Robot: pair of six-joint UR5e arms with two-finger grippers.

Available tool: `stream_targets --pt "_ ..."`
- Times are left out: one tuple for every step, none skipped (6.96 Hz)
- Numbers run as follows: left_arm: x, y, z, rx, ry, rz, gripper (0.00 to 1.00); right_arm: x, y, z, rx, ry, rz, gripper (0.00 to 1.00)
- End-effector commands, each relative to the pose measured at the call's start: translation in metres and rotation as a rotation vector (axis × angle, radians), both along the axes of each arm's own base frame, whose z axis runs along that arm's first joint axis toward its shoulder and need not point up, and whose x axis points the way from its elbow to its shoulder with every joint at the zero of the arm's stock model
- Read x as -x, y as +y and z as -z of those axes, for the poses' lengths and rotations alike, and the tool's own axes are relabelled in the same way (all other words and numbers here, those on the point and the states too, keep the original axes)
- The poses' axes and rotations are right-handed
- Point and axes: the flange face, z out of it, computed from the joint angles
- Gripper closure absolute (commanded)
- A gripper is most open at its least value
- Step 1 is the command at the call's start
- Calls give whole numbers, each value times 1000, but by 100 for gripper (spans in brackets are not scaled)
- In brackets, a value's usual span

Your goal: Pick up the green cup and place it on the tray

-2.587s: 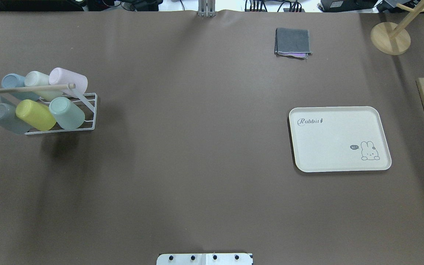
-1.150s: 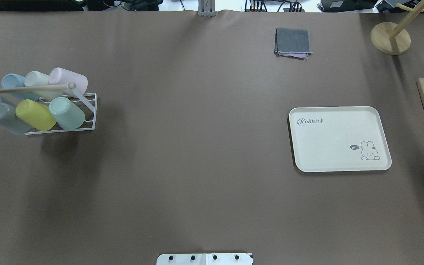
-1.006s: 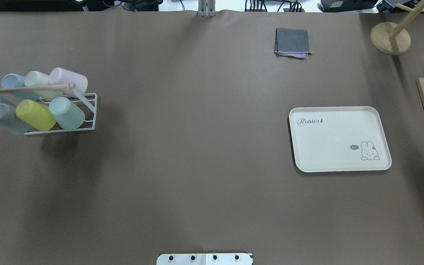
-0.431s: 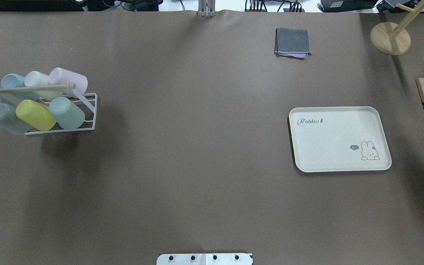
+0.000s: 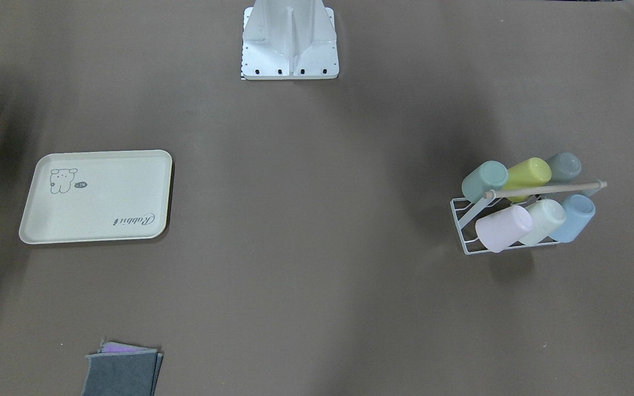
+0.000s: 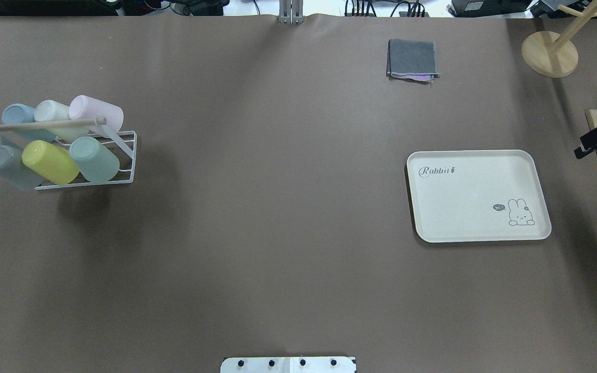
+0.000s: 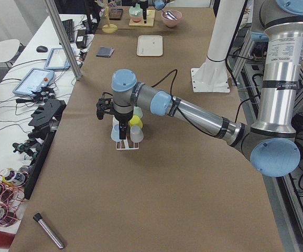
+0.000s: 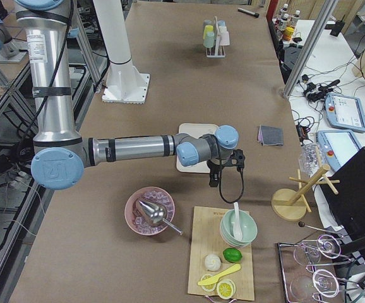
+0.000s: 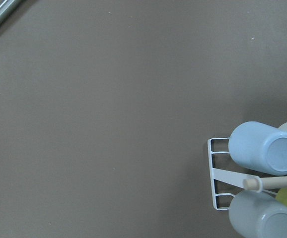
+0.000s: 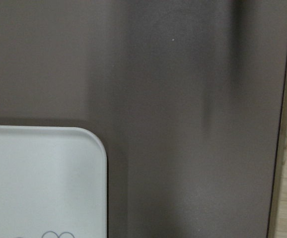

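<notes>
Edging farther in near tray [image 6: 464, 199], right tool [image 6: 592, 142], green cup [image 6: 94, 159] unmoved

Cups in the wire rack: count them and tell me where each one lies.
6. Far row, overhead view, left to right: light blue cup, cream cup, pink cup. Near row: grey-blue cup, yellow-green cup, green cup. None seems hidden.

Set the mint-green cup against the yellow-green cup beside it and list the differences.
Colour: the green cup is pale mint; the yellow-green cup is brighter and yellower. Place: the green cup ends the row on the side toward the tray; the yellow-green cup sits mid-row, between it and a grey-blue cup. Both lean tilted, bases up, in the white wire rack, alike in shape and size.
</notes>
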Motion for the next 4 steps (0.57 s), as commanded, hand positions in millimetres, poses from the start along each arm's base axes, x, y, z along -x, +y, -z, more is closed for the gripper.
stream_targets --pt "-58 2 46 4 -19 16 1 23 3 3 64 1 -32 4" --pt "-91 -3 67 8 -41 36 1 38 5 6 95 0 -44 5" --pt "-110 10 93 6 -12 45 1 51 4 12 112 -2 -45 5" --pt "-133 33 126 1 27 44 1 63 5 10 107 -3 -28 6"
